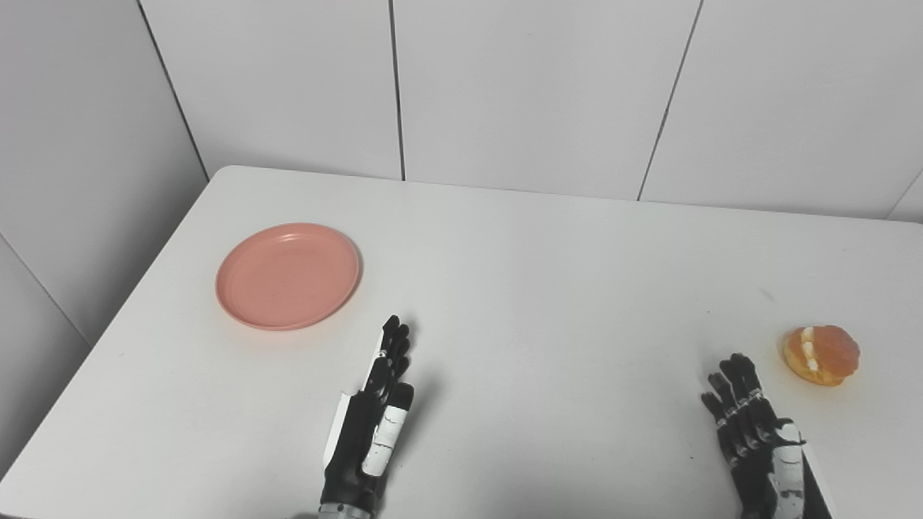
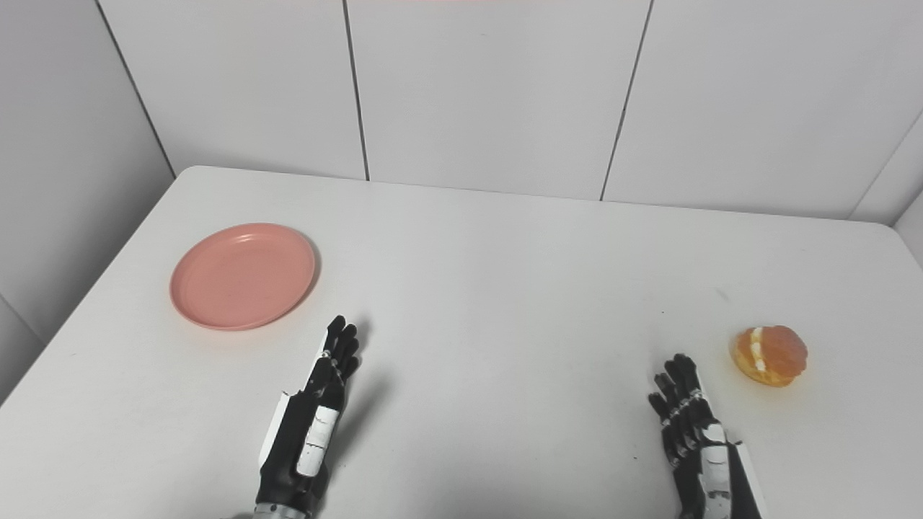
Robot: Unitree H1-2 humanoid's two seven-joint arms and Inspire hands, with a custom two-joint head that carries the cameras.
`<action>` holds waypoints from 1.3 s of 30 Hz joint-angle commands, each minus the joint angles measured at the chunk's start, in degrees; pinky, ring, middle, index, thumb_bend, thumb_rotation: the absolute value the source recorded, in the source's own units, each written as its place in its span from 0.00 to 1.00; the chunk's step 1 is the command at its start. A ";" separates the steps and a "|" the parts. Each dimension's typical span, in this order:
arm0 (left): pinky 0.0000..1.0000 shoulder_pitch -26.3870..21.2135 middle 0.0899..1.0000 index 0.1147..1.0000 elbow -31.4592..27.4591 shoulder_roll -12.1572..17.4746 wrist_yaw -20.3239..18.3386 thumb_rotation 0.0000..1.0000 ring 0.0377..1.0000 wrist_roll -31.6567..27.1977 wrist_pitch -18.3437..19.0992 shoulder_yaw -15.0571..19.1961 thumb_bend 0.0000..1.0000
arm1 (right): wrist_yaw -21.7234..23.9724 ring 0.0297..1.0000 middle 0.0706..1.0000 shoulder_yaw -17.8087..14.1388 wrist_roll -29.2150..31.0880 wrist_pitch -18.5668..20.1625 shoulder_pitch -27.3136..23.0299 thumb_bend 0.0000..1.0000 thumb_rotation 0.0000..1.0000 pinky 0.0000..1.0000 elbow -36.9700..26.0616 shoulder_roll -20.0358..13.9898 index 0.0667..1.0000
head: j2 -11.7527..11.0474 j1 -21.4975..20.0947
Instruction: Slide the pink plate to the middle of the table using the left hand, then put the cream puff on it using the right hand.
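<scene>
A pink plate (image 1: 288, 275) lies empty on the left part of the white table (image 1: 533, 288). A golden cream puff (image 1: 821, 355) with a white cream seam sits near the right edge. My left hand (image 1: 375, 418) is open, fingers straight and pointing away, just right of and nearer than the plate, apart from it. My right hand (image 1: 753, 440) is open too, fingers spread, a short way left of and nearer than the cream puff, not touching it.
White tiled walls (image 1: 533, 94) rise behind the table and along its left side. The table's rounded far-left corner (image 1: 223, 173) and left edge run close to the plate.
</scene>
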 commanded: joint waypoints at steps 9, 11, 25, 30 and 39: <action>1.00 3.74 1.00 1.00 2.45 -3.58 0.20 0.83 1.00 -3.15 -3.15 0.48 0.76 | -0.27 1.00 1.00 0.08 -0.58 1.55 1.75 0.80 1.00 1.00 4.86 -0.12 0.99 | 0.09 -0.17; 1.00 3.64 1.00 1.00 1.50 -3.65 0.49 0.82 1.00 -3.57 -3.76 0.96 0.75 | -0.26 1.00 1.00 0.02 -0.45 1.56 1.67 0.80 1.00 1.00 4.99 -0.08 0.99 | 0.07 -0.18; 1.00 -7.43 0.91 0.84 -10.30 -1.33 0.53 0.89 0.93 -6.17 1.39 9.08 0.88 | -0.68 1.00 0.99 0.36 -1.34 1.21 0.89 0.77 1.00 1.00 6.57 0.68 0.99 | -1.06 -0.24; 0.96 -12.77 0.86 0.83 -10.58 0.75 0.49 0.91 0.87 -6.67 3.75 13.42 0.92 | -0.92 1.00 0.98 0.40 -1.39 1.37 0.53 0.76 1.00 1.00 6.83 1.22 0.99 | -1.47 -0.46; 0.86 -19.33 0.81 0.84 -3.98 7.52 0.43 0.89 0.83 -6.52 -2.09 20.90 0.92 | -1.00 1.00 0.97 0.66 -2.01 0.84 -0.16 0.76 1.00 1.00 7.94 1.89 0.99 | -2.69 -0.45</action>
